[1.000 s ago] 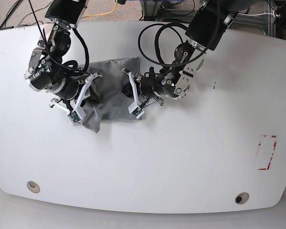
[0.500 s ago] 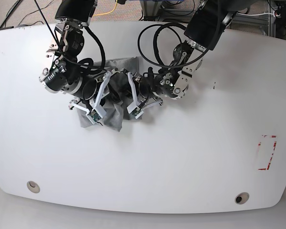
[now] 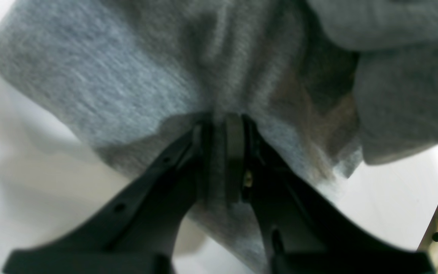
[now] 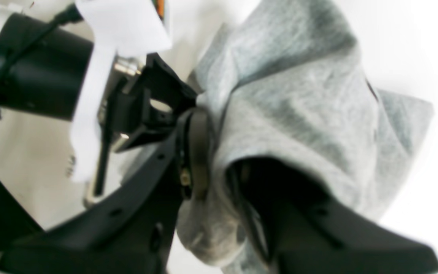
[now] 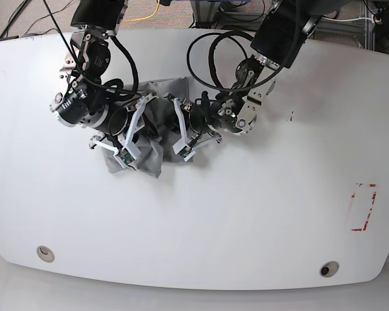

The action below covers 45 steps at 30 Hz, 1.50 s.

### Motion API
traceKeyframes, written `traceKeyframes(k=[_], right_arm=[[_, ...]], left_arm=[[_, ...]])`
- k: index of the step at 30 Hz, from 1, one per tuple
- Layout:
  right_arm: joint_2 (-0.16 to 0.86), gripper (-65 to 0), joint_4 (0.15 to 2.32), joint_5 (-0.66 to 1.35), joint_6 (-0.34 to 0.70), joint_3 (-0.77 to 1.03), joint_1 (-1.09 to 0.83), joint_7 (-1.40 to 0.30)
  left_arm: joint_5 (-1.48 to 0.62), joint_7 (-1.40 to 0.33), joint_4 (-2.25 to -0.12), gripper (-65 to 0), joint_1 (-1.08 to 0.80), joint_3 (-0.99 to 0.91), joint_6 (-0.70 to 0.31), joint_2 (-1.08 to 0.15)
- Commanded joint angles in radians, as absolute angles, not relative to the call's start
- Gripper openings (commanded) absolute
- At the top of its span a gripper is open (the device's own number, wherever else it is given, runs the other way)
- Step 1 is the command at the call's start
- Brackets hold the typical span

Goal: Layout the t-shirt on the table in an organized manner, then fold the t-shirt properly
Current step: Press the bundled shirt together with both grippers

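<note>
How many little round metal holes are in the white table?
2. One metal hole sits near the table's front edge on the left of the base view; the other metal hole sits near the front edge on the right. The t-shirt could hide more.

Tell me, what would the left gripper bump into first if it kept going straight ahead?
More of the t-shirt: the left gripper already pinches it, and bunched folds lie right ahead.

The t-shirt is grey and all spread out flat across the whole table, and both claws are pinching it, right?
Not quite. The t-shirt is grey, and both the left claw and right claw are pinching it, but it isn't spread out flat. The base view shows it bunched into a small crumpled heap between the two arms, with most of the white table bare.
</note>
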<state>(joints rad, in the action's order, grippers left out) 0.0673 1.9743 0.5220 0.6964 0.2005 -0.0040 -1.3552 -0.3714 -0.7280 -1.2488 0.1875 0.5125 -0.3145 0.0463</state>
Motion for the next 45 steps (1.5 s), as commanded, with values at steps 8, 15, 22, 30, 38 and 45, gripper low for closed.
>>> traceKeyframes(k=[8, 15, 22, 30, 38, 45], right_arm=[[0.119, -64.2, 1.997, 0.539, 0.698, 0.15, -0.015, -1.333], [0.131, -64.2, 1.997, 0.533, 0.698, 0.15, -0.013, -1.331], [0.154, -64.2, 1.995, 0.532, 0.698, 0.15, -0.007, -1.326], [0.156, -60.1, 1.991, 0.532, 0.698, 0.15, -0.013, -1.29], [0.153, -20.0, 1.994, 0.539, 0.698, 0.15, -0.015, -1.288], [0.15, 0.0, 1.997, 0.645, 0.698, 0.15, -0.015, -1.293]], left_arm=[[-0.357, -0.756, -1.253, -59.6, 0.22, 0.512, -0.312, 0.048], [-0.357, -0.756, -1.254, -59.6, 0.22, 0.512, -0.312, 0.031], [-0.357, -0.756, -1.257, -59.6, 0.217, 0.512, -0.312, 0.03], [-0.358, -0.757, -1.26, -59.6, 0.216, 0.512, -0.312, 0.028], [-0.363, -0.76, -1.264, -59.6, 0.217, 0.512, -0.312, 0.028], [-0.364, -0.762, -1.336, -59.4, 0.213, 0.51, -0.312, 0.028]])
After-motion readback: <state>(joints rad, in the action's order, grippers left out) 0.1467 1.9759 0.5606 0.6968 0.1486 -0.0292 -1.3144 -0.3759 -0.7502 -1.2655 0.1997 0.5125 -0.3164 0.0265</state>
